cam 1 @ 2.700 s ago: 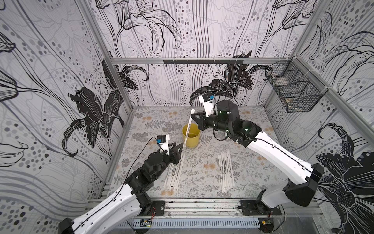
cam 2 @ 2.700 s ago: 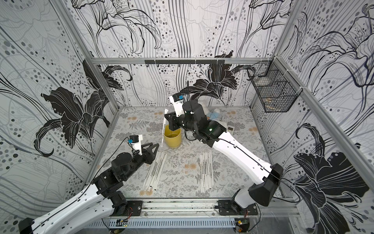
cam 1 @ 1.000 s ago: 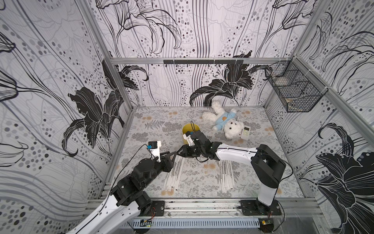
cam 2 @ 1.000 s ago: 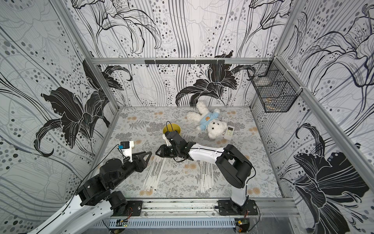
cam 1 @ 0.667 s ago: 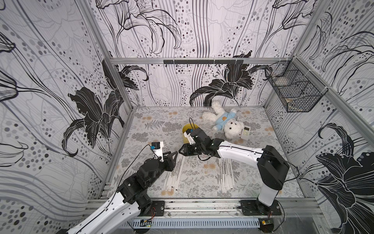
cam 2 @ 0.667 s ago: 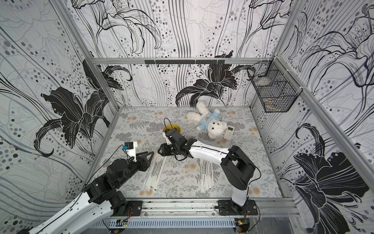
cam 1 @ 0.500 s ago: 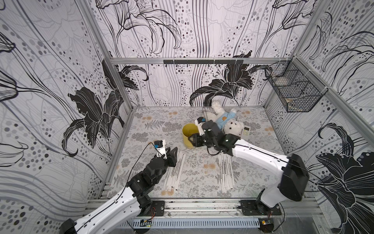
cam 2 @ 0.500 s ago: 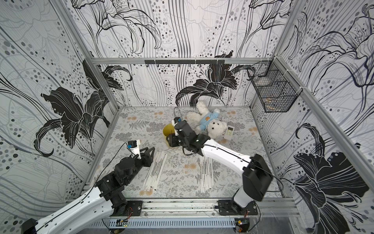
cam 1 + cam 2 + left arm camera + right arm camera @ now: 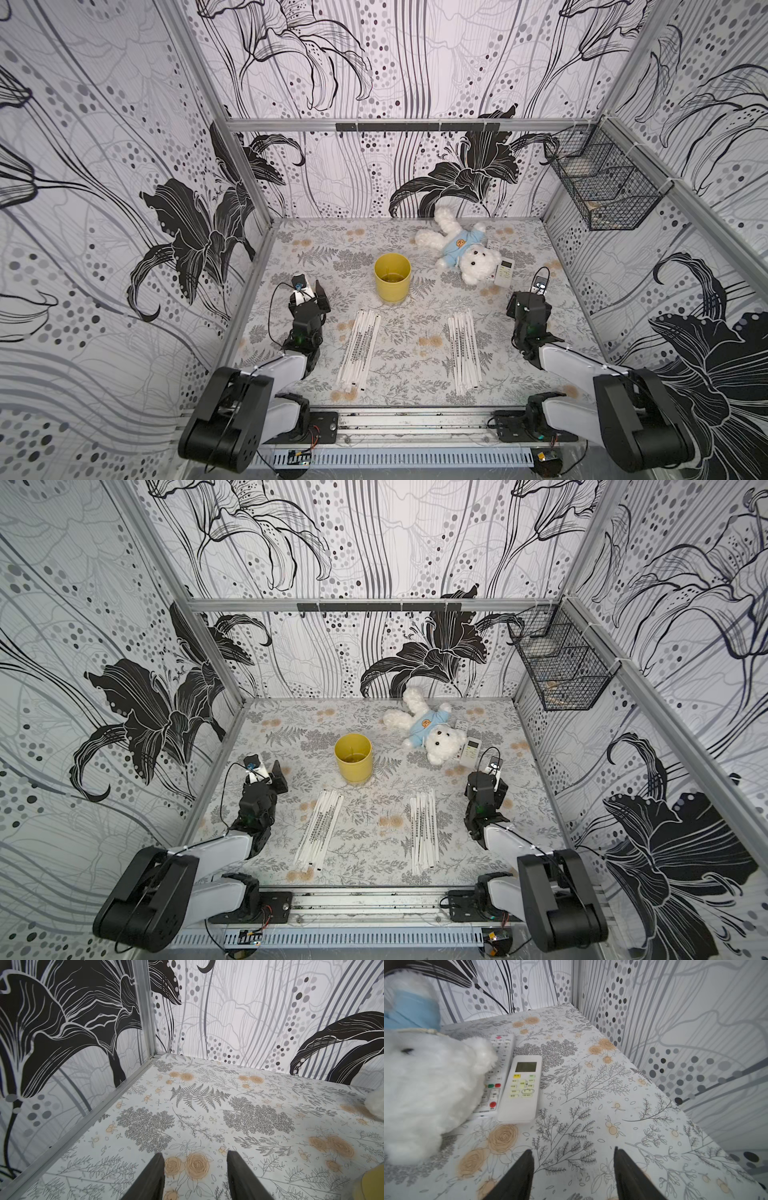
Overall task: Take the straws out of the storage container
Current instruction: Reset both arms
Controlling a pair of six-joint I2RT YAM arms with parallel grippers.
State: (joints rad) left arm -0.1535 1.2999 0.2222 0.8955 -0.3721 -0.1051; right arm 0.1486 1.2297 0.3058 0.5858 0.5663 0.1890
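A: Entry one, straws?
B: Two flat lots on the worktop, all outside the cup. One lot lies on the left arm's side, one on the right arm's. Both lie between the cup and the arm bases, well apart from each other. Dark print runs along the wrappers.
A: Cup?
B: Yellow, upright, mid-worktop. Its own yellow floor shows in both top views.
A: Left pincer?
B: Spread, with the worktop's rose print showing between the fingers. It is beside the nearer lot, not touching it.
A: Right pincer?
B: Spread likewise, with bare worktop between the fingers. It is near the other lot, apart from it.
A: Sundries?
B: Teddy: white, blue shirt, lying behind the cup toward the right wall. Remotes: two, side by side, one partly under the teddy's head. Basket: black wire, hung on the right wall.
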